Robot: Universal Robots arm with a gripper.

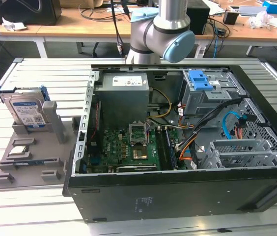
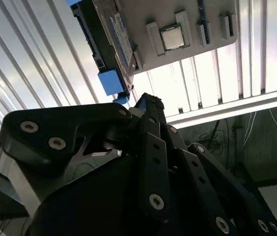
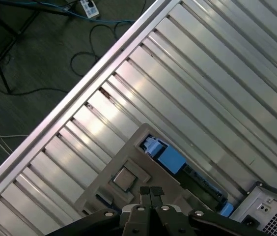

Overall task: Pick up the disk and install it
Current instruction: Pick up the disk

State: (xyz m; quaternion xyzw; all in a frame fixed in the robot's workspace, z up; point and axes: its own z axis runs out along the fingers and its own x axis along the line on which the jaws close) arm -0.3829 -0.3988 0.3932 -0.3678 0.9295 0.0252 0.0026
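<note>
The disk (image 1: 28, 112), a silver drive with a white-and-blue label in a blue caddy, stands upright in a grey holder (image 1: 55, 123) at the exterior view's left, beside the open computer case (image 1: 178, 147). In the first wrist view my gripper (image 3: 151, 192) hangs high above the holder, its two fingertips pressed together with nothing between them. The disk's blue caddy tab (image 3: 170, 160) lies just beyond the fingertips there. In the second wrist view the disk (image 2: 113, 37) appears edge-on past the black finger links (image 2: 148, 128).
A small square silver chip (image 1: 19, 150) rests on the grey holder near the disk. Inside the case, a drive cage with a blue bracket (image 1: 201, 79) sits at the back right, with cables (image 1: 232, 123) and the motherboard (image 1: 133, 142) nearby. The arm's base (image 1: 160, 32) stands behind the case.
</note>
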